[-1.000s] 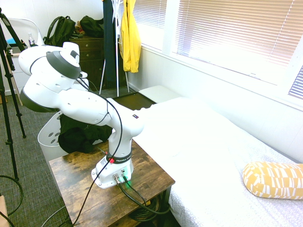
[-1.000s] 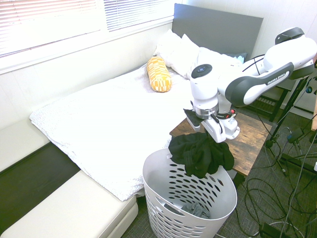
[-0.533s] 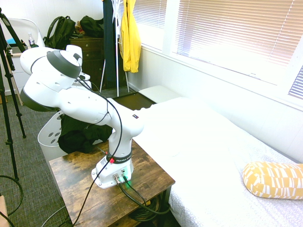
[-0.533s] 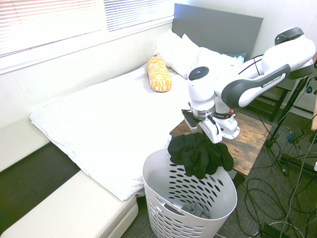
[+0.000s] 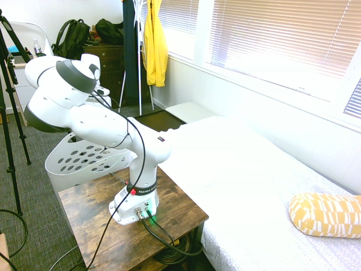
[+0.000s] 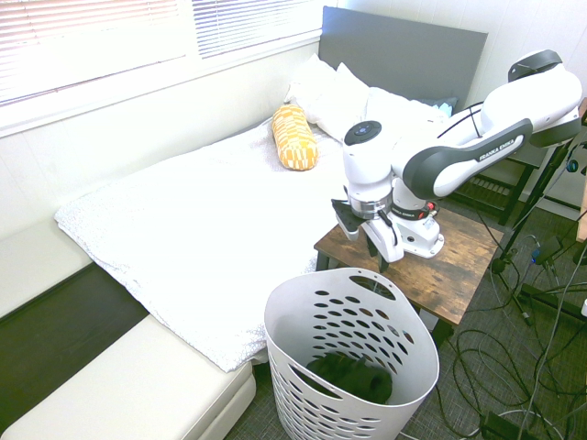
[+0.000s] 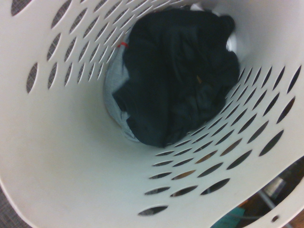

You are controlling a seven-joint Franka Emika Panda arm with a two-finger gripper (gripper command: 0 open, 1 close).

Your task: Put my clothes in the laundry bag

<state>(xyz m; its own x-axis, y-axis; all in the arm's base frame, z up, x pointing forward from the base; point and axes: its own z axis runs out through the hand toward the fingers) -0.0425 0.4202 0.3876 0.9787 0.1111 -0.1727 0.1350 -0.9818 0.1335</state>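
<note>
First exterior view: the laundry bag (image 5: 84,161) stands on the floor left of the wooden table (image 5: 169,209); the gripper is hidden.

Second exterior view: the gripper (image 6: 369,246) hangs above the bag's far rim, jaws parted and empty. The clothes (image 6: 353,376) lie directly below.

Wrist view: the clothes (image 7: 178,71) rest crumpled on the bag's bottom (image 7: 61,156), no clear long axis.

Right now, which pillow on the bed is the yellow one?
The patterned bolster pillow, lying nearest the window; the two white pillows behind it lean against the grey headboard.
</note>
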